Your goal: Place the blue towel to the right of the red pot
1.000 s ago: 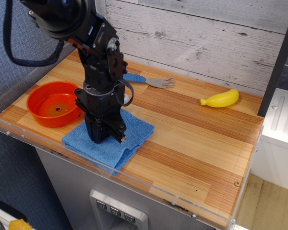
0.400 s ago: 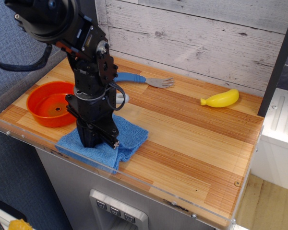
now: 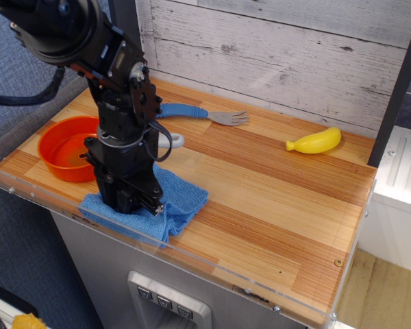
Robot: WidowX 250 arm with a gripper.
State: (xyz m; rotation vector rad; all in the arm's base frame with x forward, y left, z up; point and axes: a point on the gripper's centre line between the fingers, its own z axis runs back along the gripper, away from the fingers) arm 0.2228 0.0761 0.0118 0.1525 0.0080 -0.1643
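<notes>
Towel (image 3: 181, 199), blue, had slid left with the gripper (image 3: 131, 204) pressing it beside the red pot (image 3: 65, 147), nearly placed; finger opening couldn't be told.

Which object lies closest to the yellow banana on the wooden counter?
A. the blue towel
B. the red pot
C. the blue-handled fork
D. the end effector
C: the blue-handled fork lies by the back wall with its grey tines toward the yellow banana, while the red pot, blue towel and end effector sit farther left.
</notes>
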